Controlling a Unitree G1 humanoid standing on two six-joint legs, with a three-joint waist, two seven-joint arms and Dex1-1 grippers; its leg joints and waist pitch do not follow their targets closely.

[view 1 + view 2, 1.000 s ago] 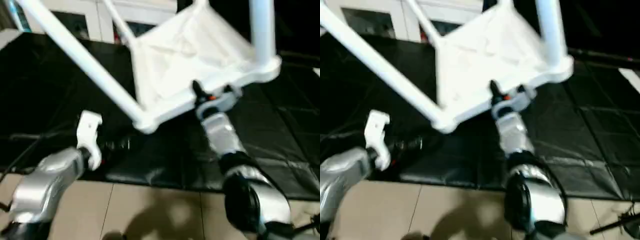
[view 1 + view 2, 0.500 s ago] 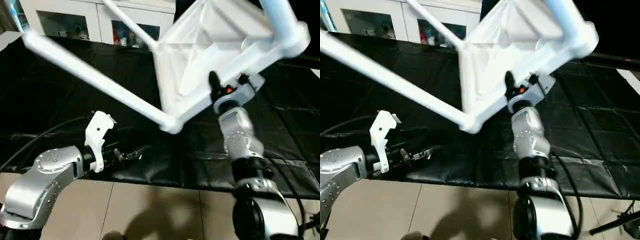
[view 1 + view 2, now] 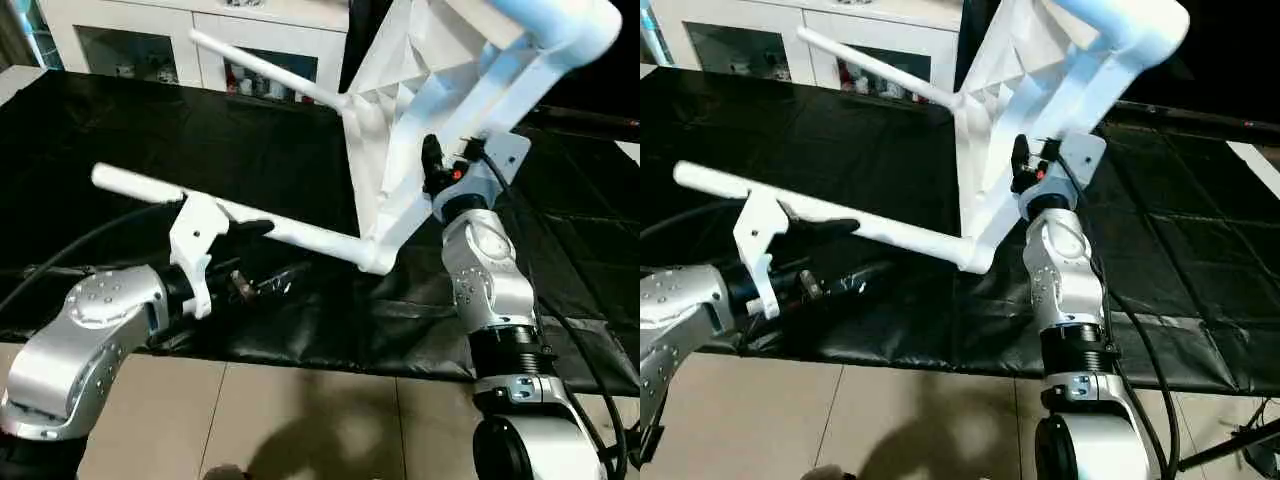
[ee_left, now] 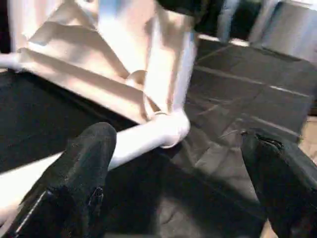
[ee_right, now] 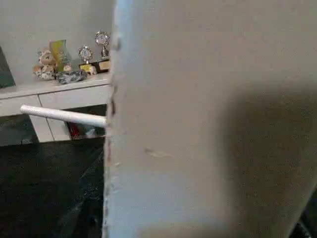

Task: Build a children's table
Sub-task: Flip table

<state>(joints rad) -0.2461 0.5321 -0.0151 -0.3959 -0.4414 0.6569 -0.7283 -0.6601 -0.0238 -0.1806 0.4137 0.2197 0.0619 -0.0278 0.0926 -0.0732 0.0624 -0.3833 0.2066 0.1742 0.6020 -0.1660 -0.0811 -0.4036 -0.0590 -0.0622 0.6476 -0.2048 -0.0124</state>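
The white children's table [image 3: 400, 120] hangs tipped up on edge, ribbed underside toward me. My right gripper [image 3: 438, 178] is shut on the top's near rim, one black finger showing over it. The rim's white wall [image 5: 208, 124] stands right in front of the right wrist camera. One leg [image 3: 270, 228] runs from the low corner socket [image 3: 375, 260] out to the left, just above the black mat. A second leg [image 3: 262, 68] points toward the cabinet. My left gripper [image 4: 176, 141] is open wide at the low leg, one finger [image 4: 81, 168] right beside it.
A black mat [image 3: 120, 130] covers the floor under the work, with tan tiles [image 3: 300, 420] nearer me. A white cabinet with glass doors [image 3: 200, 40] stands at the back. Black cables [image 3: 70, 260] trail by my left arm. A tripod foot [image 3: 1240, 445] shows at lower right.
My right gripper has risen and tipped the table top steeper. The low leg has swung down to my left gripper's fingers. The left gripper has opened a little wider.
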